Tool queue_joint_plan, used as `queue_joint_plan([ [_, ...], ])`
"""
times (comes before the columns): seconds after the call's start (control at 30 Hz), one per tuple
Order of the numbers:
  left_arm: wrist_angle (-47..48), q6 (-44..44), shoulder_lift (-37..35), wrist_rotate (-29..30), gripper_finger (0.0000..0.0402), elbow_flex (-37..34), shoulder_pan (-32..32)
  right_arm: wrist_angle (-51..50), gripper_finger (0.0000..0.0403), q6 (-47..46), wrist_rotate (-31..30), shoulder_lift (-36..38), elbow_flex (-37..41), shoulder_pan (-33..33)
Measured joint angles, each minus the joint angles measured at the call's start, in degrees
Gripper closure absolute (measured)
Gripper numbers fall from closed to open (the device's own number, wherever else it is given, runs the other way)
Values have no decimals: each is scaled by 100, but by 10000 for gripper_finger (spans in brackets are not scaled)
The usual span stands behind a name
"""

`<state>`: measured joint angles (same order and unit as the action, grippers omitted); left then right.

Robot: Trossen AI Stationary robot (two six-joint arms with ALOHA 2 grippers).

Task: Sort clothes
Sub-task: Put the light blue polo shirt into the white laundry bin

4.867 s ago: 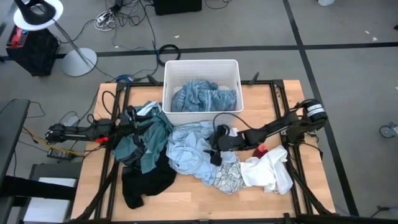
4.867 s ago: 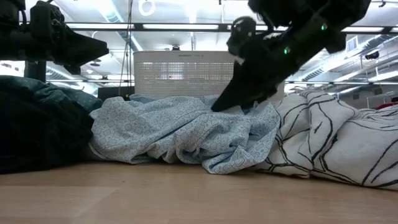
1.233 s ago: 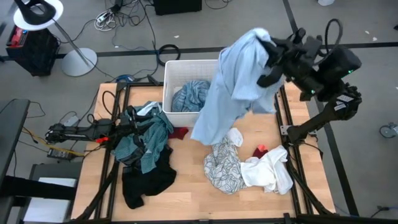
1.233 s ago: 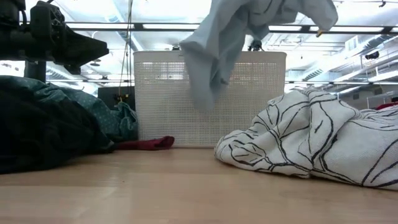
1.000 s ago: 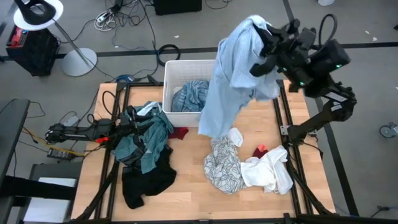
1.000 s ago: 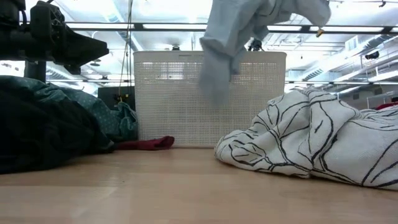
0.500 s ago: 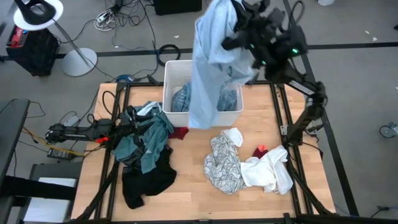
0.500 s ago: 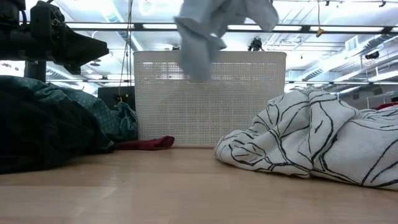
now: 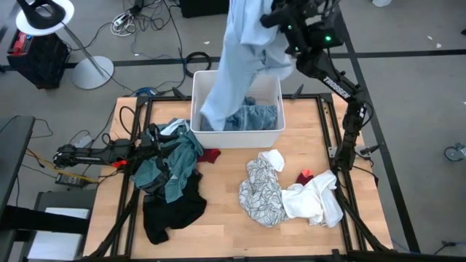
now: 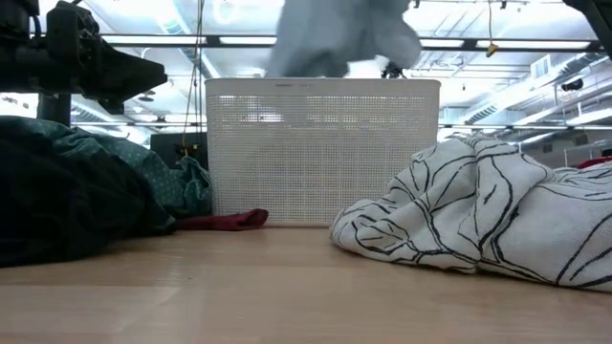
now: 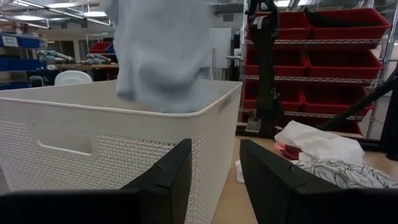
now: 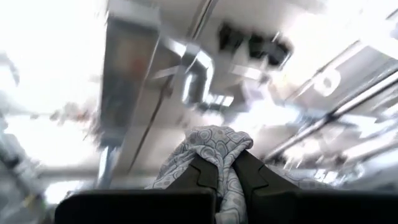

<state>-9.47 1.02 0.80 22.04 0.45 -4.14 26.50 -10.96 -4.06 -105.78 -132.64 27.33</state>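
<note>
Wooden table (image 9: pixel 218 218) holds black, teal, patterned and white clothes (image 9: pixel 280 193) up front, where the left gripper (image 9: pixel 149 149) waits with fingers apart, and farther back the right gripper (image 9: pixel 280 14) pinches a pale blue shirt (image 9: pixel 233 65) above the white bin (image 9: pixel 237 138).

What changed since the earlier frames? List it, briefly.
The right end effector pinched the light blue shirt off the middle of the table, lifted it high and swung it over the white bin, where its lower end now hangs inside. That uncovered the small red piece and more of the white-patterned piece. The left end effector, the teal plaid shirt and the black garment did not move.
</note>
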Motion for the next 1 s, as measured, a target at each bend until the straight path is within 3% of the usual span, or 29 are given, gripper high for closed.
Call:
queue_joint_plan([
  [0.57, 6, -2, 2, 0, 259, -1, 0, -5085, 395, 461, 231, -4, 4, -210],
  [0.77, 7, 0, 2, 0, 259, -2, 2, -7011, 395, 506, -84, -4, 7, -224],
  [1.0, 7, -1, 2, 0, 259, -1, 2, -7896, 395, 762, -586, 4, 261, -502],
])
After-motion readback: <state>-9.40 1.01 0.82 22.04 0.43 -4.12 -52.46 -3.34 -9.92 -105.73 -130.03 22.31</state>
